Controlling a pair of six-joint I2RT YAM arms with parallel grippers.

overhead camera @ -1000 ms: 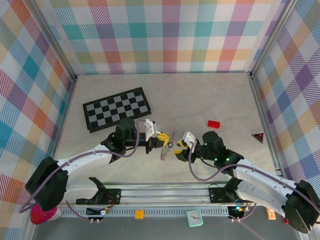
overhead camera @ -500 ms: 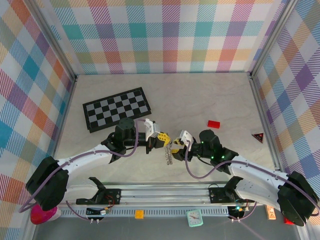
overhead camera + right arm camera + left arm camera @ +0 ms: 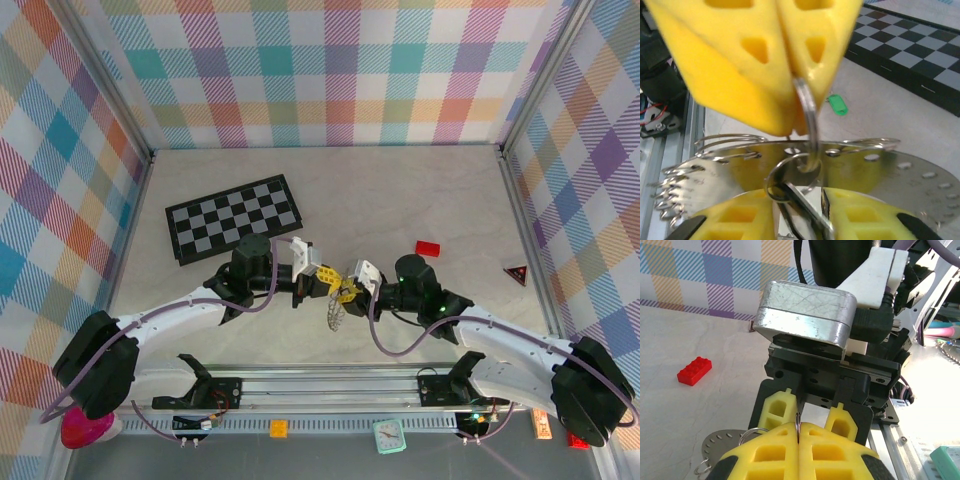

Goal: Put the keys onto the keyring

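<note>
The left gripper (image 3: 798,435) is pinching tight on a thin wire loop of the keyring (image 3: 900,170), a flat, shiny, hole-punched metal arc fringed with wire hooks. The right gripper (image 3: 800,220) is sitting just beneath, its yellow ribbed fingers standing narrowly apart around the dark key (image 3: 802,207); contact is unclear. The green key (image 3: 838,105) is lying on the pale worktop (image 3: 680,420) beyond, near the chessboard (image 3: 910,45).

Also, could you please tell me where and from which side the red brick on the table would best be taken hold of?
Probably by its two long side faces, coming straight down from above: the red brick lies flat on the table, studs up, so its sides stand upright and its narrow width should fit between the fingers.
</note>
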